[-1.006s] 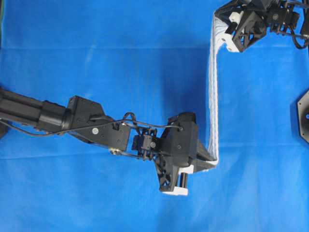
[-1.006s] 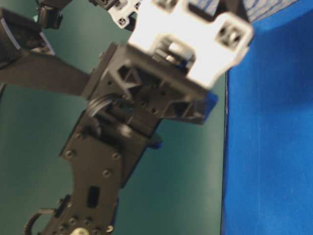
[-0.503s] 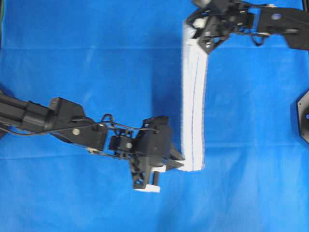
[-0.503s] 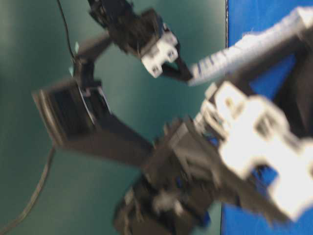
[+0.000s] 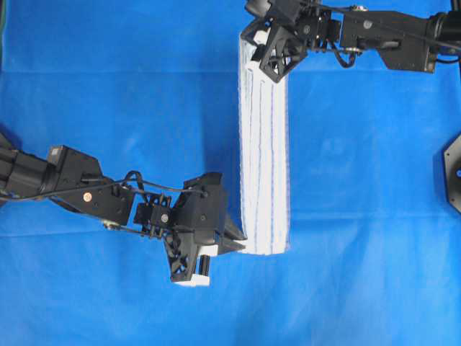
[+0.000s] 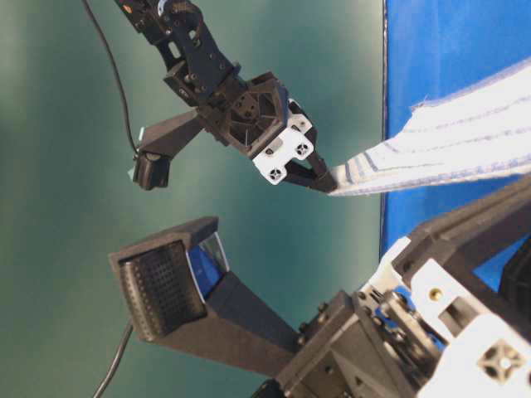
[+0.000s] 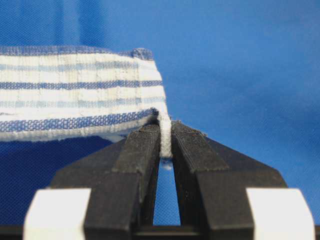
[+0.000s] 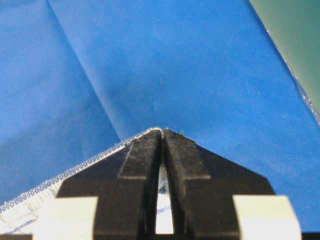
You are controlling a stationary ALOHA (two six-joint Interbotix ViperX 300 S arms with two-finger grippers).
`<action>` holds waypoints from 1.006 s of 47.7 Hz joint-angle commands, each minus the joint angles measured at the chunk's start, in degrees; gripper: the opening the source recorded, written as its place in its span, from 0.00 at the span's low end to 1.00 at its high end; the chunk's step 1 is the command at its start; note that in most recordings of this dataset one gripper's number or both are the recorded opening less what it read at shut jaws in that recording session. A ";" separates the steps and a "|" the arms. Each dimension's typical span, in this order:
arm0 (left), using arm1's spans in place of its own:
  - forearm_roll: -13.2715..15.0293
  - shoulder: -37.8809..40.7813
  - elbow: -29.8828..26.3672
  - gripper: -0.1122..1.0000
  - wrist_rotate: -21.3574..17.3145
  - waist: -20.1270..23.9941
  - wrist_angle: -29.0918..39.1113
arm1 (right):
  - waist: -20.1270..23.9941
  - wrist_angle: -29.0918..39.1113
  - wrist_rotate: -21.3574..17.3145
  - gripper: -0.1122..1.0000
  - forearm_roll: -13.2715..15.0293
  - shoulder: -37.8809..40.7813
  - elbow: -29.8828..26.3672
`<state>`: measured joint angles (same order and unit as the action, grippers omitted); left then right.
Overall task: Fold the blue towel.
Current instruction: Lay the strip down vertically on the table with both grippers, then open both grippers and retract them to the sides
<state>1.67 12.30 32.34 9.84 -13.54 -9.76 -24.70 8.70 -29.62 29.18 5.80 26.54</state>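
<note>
The blue towel, white with thin blue stripes, hangs stretched as a long narrow band between my two grippers above the blue covering. My left gripper is shut on its near corner. In the left wrist view the fingertips of that gripper pinch a thin white edge, and the striped towel spreads away to the left. My right gripper is shut on the far corner. The right wrist view shows this gripper closed on the towel's hem. From table level, the right gripper holds the towel lifted.
The plain blue table covering spans the whole table, with creases. A black hexagonal mount sits at the right edge. At table level a black boxy wrist camera sits on the near arm against a green background.
Both arms have carried the towel leftward. The stretched cloth has gone from a thin edge-on strip to a wider band, its far end near the top middle.
</note>
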 commanded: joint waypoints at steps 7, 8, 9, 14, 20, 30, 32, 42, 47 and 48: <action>0.09 -1.93 -0.53 0.14 -0.35 0.18 -0.35 | -0.18 -0.35 0.09 0.15 0.18 -0.97 -1.05; 0.09 -1.93 -0.53 0.14 -0.53 0.18 -0.26 | -0.18 -0.35 0.18 0.15 0.18 -0.97 -1.14; 0.09 -1.93 -0.53 0.14 -0.53 0.18 -0.26 | -0.18 -0.35 0.18 0.15 0.18 -0.97 -1.05; 0.09 -1.93 -0.62 0.15 -0.62 0.44 -0.18 | -0.09 -0.35 0.26 0.24 0.18 -0.97 -1.05; 0.00 -2.64 -0.53 0.25 -0.09 0.79 -0.09 | -0.09 -0.62 0.97 0.56 0.62 -1.32 -0.62; 0.09 -8.44 1.76 0.79 -0.53 0.79 3.16 | 0.18 -0.62 1.67 0.60 0.79 -4.83 1.41; 0.00 -10.20 2.55 0.84 -0.62 0.97 3.96 | 0.26 -0.62 1.67 0.59 0.79 -6.15 2.11; 0.00 -19.16 8.26 0.80 -0.70 4.22 3.87 | 1.41 -1.76 1.58 0.59 0.79 -14.50 7.56; 0.00 -22.32 11.43 0.80 -0.88 6.94 1.41 | 2.37 -4.48 1.23 0.59 0.70 -18.90 10.99; 0.00 -22.85 12.13 0.80 -0.97 7.47 0.70 | 2.64 -5.19 1.14 0.59 0.70 -19.86 11.78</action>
<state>1.67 -7.47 43.15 9.14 -8.00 -6.86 -22.94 5.89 -28.21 29.88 -9.84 36.91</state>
